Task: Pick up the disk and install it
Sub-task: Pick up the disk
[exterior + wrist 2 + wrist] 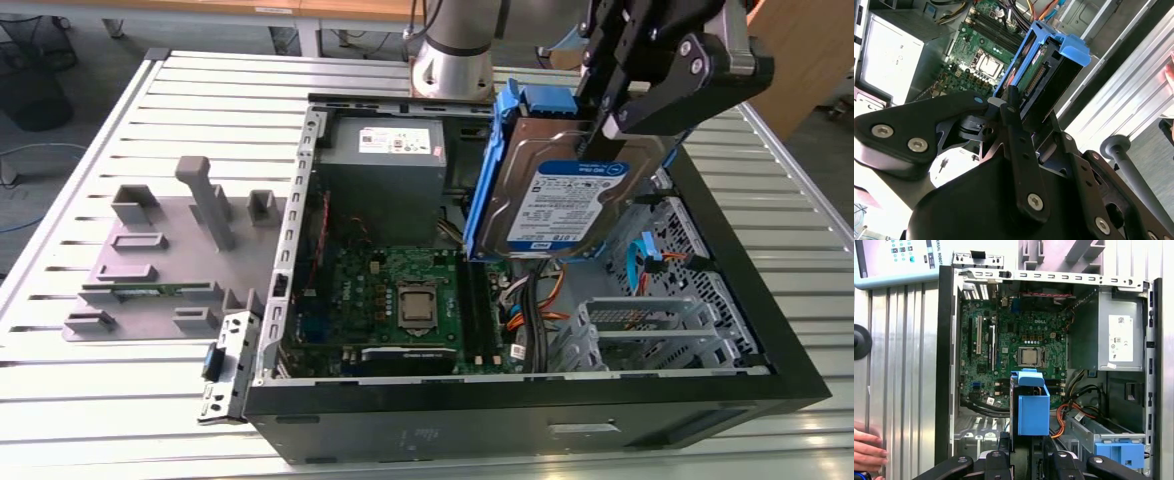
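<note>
The disk [561, 195] hangs in the air on its edge, a little tilted, above the open computer case [534, 405], and touches nothing inside. The gripper [603, 125] has its fingers closed on the disk's upper end. I judge this leaves the lower end free to enter the case first. Under it lie the motherboard [400, 300] and, near the case's front corner, the metal drive cage [654, 325]. The power supply [380, 160] stands at the back edge.

Your exterior view: high, oblique over the open case [534, 425]. Both wrist views look down close, sharing its motherboard [966, 47] [1004, 340].
</note>
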